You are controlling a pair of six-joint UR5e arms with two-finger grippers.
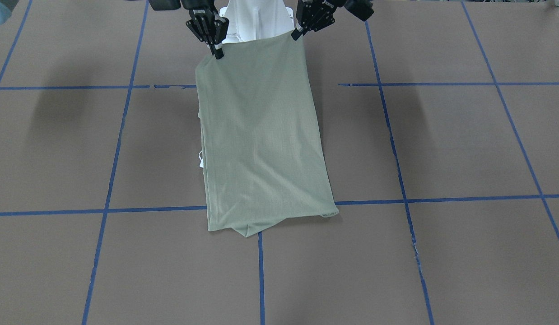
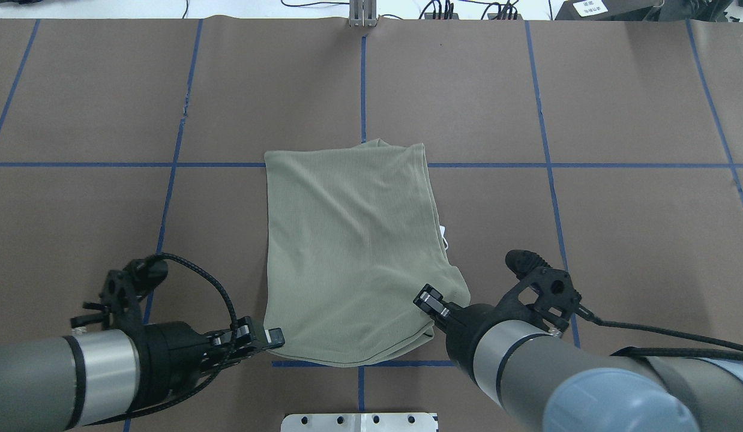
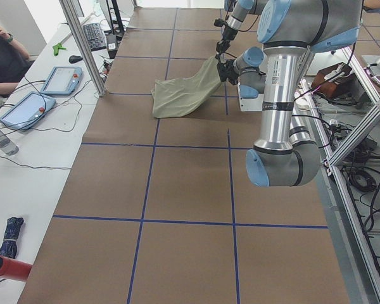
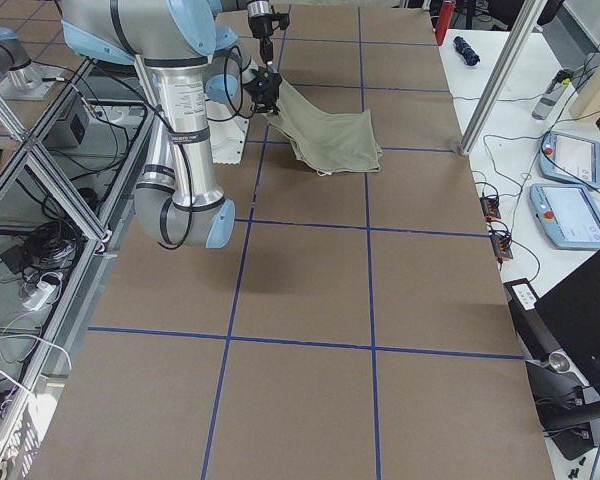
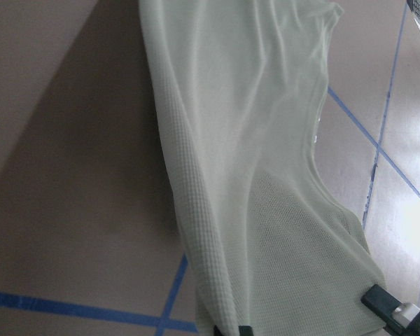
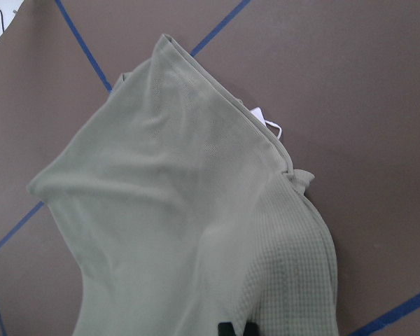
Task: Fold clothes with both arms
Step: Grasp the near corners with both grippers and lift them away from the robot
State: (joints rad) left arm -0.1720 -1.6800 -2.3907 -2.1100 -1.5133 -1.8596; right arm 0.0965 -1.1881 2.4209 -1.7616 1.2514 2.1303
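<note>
The sage-green knit shirt is folded into one long, narrow rectangle, and no sleeve shows outside its outline. It lies in the middle of the brown paper-covered table, lengthwise along the centre line. The end far from the robot rests flat on the table, just at a crossing blue tape line. There a small point of cloth sticks out past the edge. The end near the robot is raised off the table, so the cloth slopes up toward the two grippers and sags a little between them.

The left gripper is clenched on one near corner of the shirt. The right gripper is clenched on the other near corner. In the overhead view the right corner is further forward than the left one, so the near edge runs at a slant.

The wrist views show the material closely: a thin knit with a fine waffle-like texture, falling in soft long folds. The surface is plain and of one colour. On the robot's right side something small and white with a thin white loop peeps out from under the long edge. It seems to be a tag, but it is too small to read.
</note>
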